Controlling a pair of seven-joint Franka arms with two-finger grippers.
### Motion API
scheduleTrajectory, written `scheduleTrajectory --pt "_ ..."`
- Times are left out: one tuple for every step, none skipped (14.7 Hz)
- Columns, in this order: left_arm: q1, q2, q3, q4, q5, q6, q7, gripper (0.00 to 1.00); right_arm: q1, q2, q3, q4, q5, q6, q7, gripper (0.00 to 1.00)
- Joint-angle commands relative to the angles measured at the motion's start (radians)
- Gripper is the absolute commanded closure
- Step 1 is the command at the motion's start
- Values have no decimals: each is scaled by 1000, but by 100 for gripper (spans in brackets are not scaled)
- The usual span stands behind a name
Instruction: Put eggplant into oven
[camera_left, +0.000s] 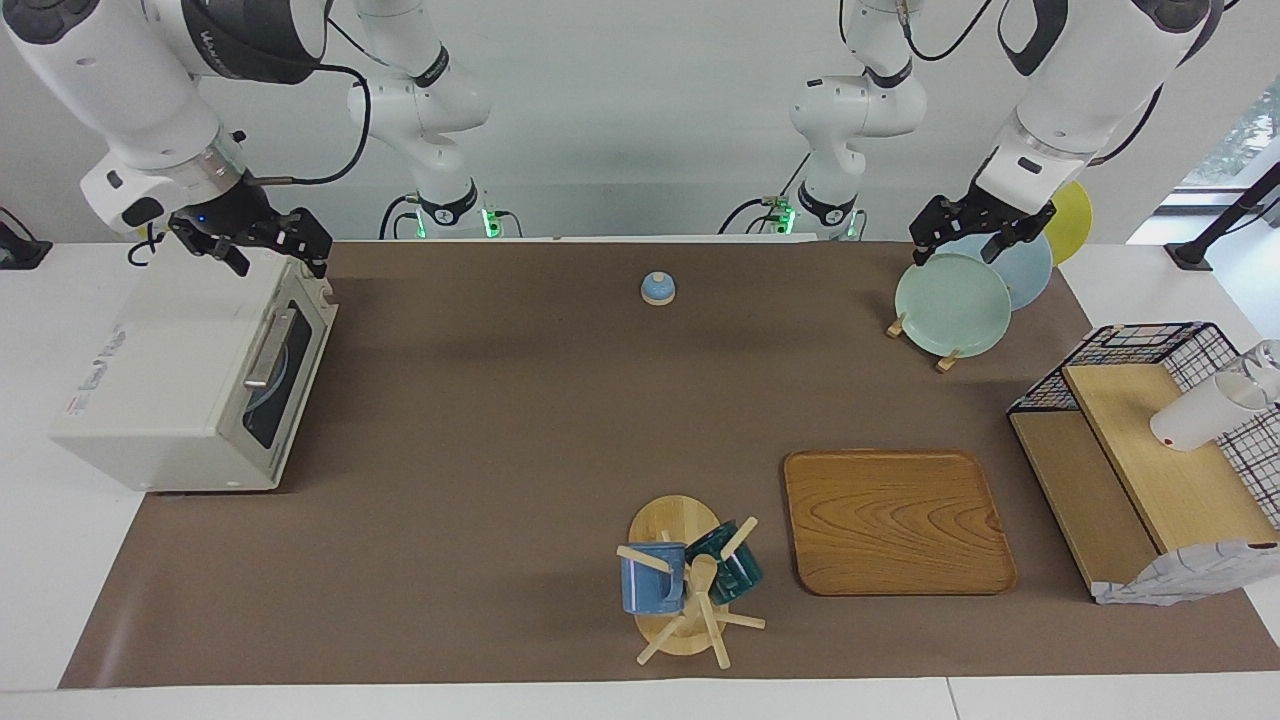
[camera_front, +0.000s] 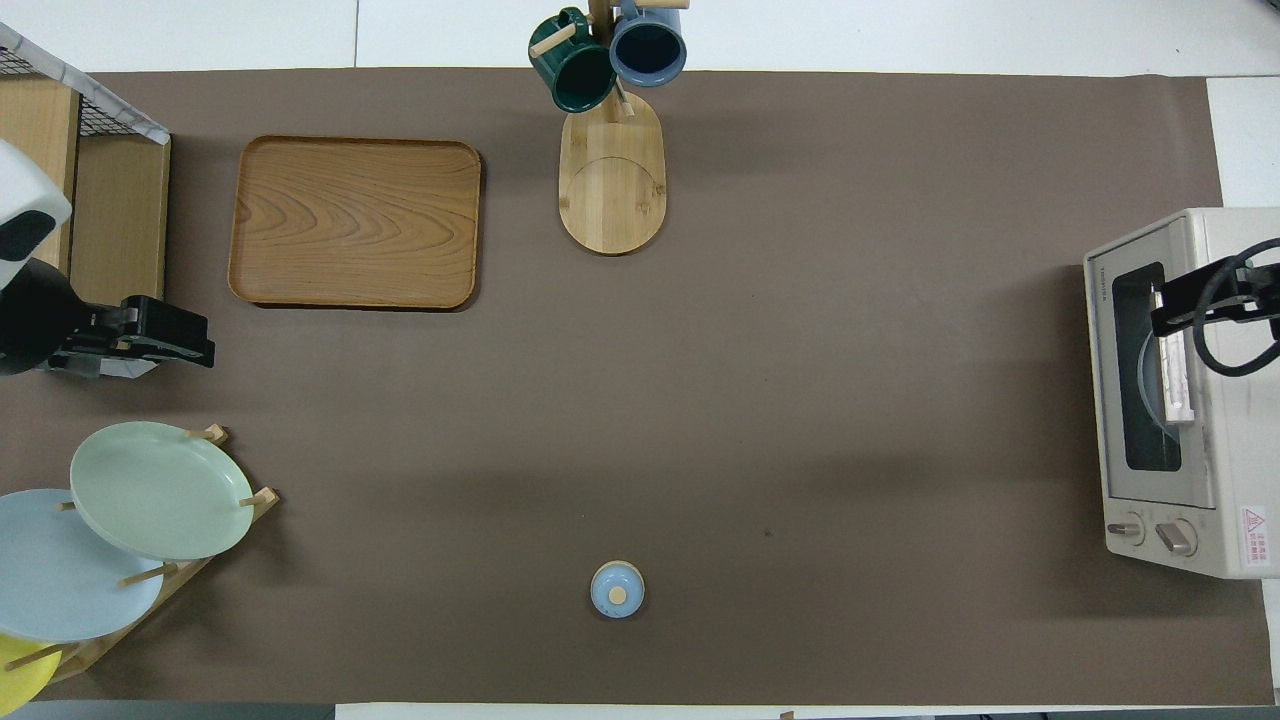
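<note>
The cream-white oven stands at the right arm's end of the table, its dark glass door shut; it also shows in the overhead view. The eggplant is not in view in either frame. A pale round shape shows dimly through the door glass. My right gripper hangs open and empty over the oven's top edge, above the door handle. It also shows in the overhead view. My left gripper hangs open and empty beside the plate rack, and shows in the overhead view.
A wooden tray and a mug tree with a blue and a green mug lie farthest from the robots. A rack holds green, blue and yellow plates. A small blue lidded pot sits near the robots. A wire-and-wood shelf holds a white cup.
</note>
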Motion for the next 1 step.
scheduleTrajectory --pt "9 0 -3 3 -9 -11 12 0 1 -1 -1 10 12 -10 11 0"
